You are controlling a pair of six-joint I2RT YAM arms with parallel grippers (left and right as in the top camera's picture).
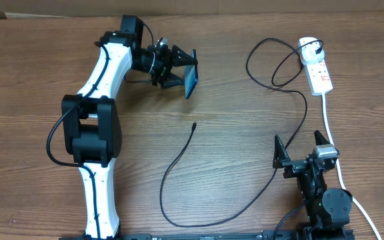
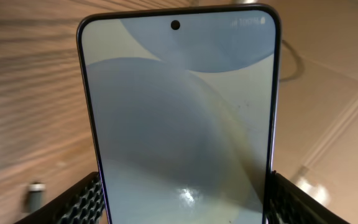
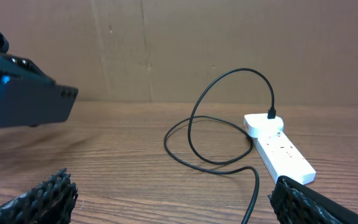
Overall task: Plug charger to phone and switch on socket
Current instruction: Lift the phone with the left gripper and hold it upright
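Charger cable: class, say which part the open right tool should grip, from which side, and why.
Grip the cable just behind its connector tip, coming straight down from above: it lies flat on the table, and a hold near the tip likely keeps the limp end aimable at the phone.

Phone point(image 1: 191, 75): blue from above; up close, pale grey-blue screen with soft curved shapes, dark rim.
Cable point(image 1: 179, 160): black throughout.
Power strip point(image 1: 317, 70): white, red marks, upper right.
Table point(image 1: 232, 127): brown wood grain.
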